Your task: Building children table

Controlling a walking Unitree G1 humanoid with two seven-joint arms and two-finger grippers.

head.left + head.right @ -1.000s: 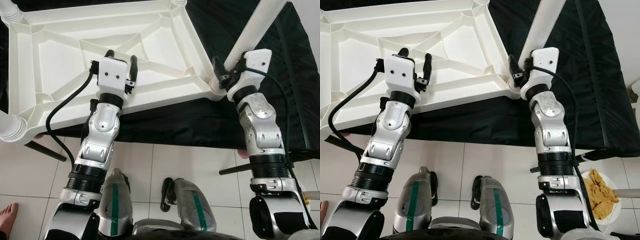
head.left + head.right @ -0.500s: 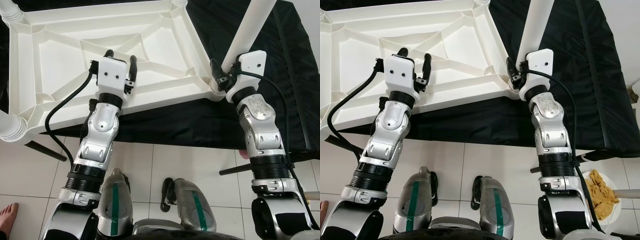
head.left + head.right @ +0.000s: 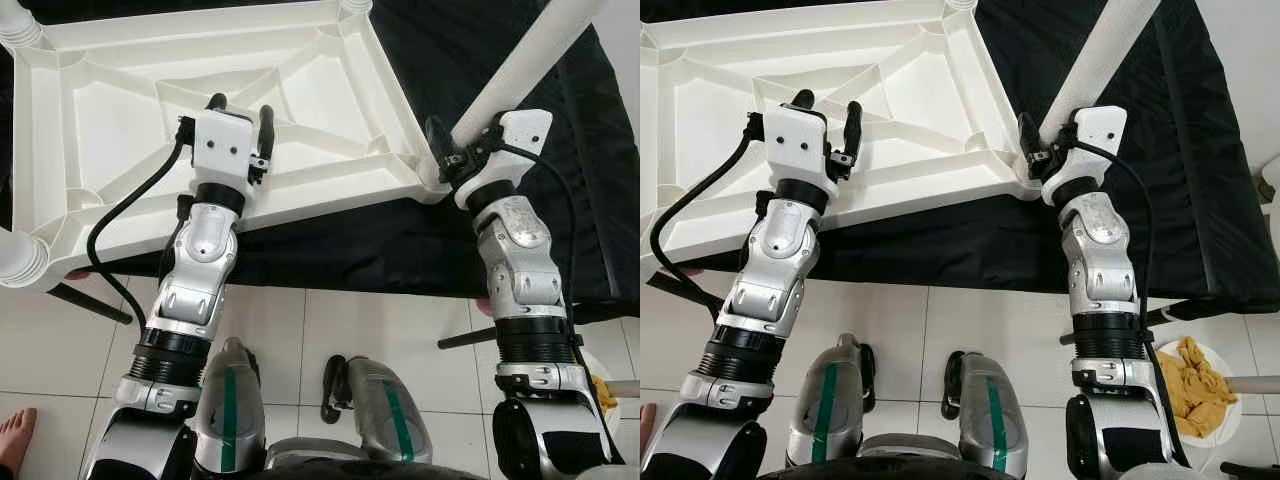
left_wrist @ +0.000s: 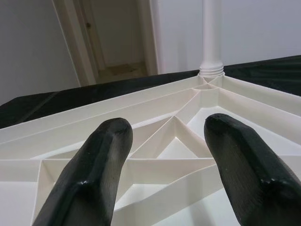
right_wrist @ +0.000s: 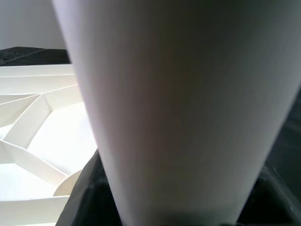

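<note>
The upturned white ribbed plastic tabletop (image 3: 190, 110) lay steadied under my open left gripper (image 3: 240, 108); my right gripper (image 3: 452, 155) clamped the tilted white tube leg (image 3: 525, 65) at its corner socket.

White ribbed tabletop (image 3: 130, 120) and white leg (image 3: 520, 75); black cloth (image 3: 400, 240); pale floor tiles (image 3: 350, 320); yellow rag (image 3: 1200, 385) on a white plate (image 3: 1238, 420).

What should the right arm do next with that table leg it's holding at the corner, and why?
Probably tip the white leg back toward upright over the corner socket, then press it in. The right gripper is shut on the leg's lower end at that corner of the upturned tabletop, but the leg leans well outward. The left gripper rests open over the ribs.
</note>
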